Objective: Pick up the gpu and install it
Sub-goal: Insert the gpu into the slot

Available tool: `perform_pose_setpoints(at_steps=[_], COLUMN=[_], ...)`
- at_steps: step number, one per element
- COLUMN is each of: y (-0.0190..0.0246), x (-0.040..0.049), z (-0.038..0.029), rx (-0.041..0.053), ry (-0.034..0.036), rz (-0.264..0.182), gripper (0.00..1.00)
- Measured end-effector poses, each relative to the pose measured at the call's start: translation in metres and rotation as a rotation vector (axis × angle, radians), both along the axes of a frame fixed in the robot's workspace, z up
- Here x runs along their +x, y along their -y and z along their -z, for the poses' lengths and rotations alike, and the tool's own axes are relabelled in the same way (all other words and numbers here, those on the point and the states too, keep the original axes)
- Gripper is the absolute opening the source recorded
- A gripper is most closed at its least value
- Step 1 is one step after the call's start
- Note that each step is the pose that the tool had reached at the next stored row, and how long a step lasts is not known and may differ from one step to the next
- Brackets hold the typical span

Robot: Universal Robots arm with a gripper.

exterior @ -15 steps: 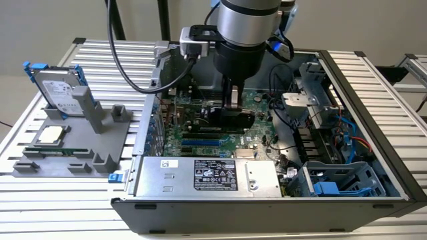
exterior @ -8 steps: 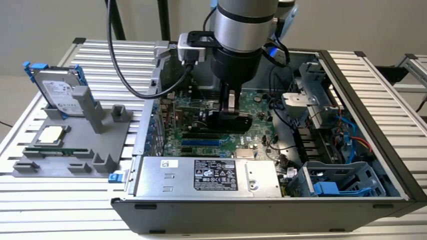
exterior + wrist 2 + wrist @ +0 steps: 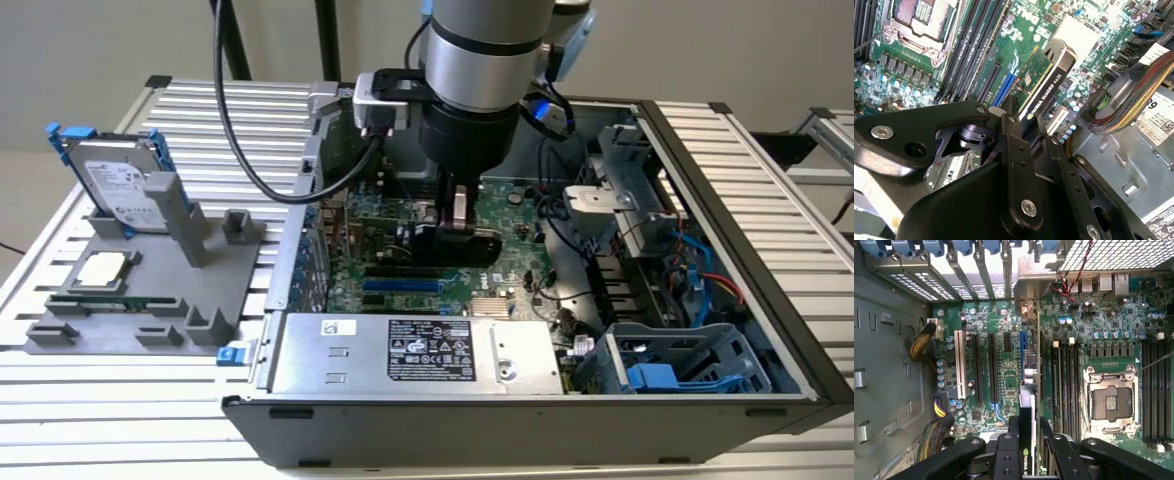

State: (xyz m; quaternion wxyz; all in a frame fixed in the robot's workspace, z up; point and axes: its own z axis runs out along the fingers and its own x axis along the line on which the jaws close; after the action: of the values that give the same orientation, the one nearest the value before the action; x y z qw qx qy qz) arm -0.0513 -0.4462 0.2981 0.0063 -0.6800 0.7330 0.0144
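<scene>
In the exterior view my end effector (image 3: 457, 238) reaches down inside the open black metal computer case (image 3: 747, 300), over the green motherboard (image 3: 400, 262). The thin flat GPU card with green board and black cooler (image 3: 458, 222) stands on edge in my grip. At nine o'clock from the case, on the ribbed aluminium tabletop (image 3: 134, 400), a grey plastic fixture (image 3: 147, 300) holds a silver hard drive with blue rails (image 3: 114, 180).

In the second wrist view my fingers (image 3: 1013, 131) are clamped on the card (image 3: 1046, 82), which hangs just above the motherboard's (image 3: 929, 55) slots, toward one o'clock from the fingers.

In the first wrist view the card (image 3: 1026, 390) runs edge-on toward twelve o'clock from my fingers (image 3: 1014, 427), beside the long black expansion slots (image 3: 991, 367).
</scene>
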Motion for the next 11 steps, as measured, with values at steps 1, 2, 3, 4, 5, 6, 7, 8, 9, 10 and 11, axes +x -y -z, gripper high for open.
perform_pose_setpoints(at_steps=[1, 2, 3, 4, 5, 6, 7, 8, 9, 10, 11], y=[0.0, 0.0, 0.0, 0.0, 0.0, 0.0, 0.0, 0.0, 0.0, 0.0, 0.0], x=[0.0, 0.0, 0.0, -0.0001, -0.0001, -0.0002, -0.0004, -0.0009, -0.0014, -0.0019, -0.0024], z=[0.0, 0.0, 0.0, 0.0001, 0.0002, 0.0003, 0.0006, 0.0011, 0.0016, 0.002, 0.0024], rx=[0.0, 0.0, 0.0, 0.0, 0.0, -0.0001, 0.0001, 0.0004, 0.0003, 0.0, 0.0], ry=[-0.0003, -0.0005, -0.0005, -0.0005, -0.0005, -0.0005, -0.0004, -0.0003, -0.0004, -0.0005, -0.0005], rz=[0.0, 0.0, 0.0, 0.0, 0.0, 0.0, 0.0, 0.0, 0.0, 0.0, 0.0], gripper=[0.0, 0.0, 0.0, 0.0, 0.0, 0.0, 0.0, 0.0, 0.0, 0.0, 0.0])
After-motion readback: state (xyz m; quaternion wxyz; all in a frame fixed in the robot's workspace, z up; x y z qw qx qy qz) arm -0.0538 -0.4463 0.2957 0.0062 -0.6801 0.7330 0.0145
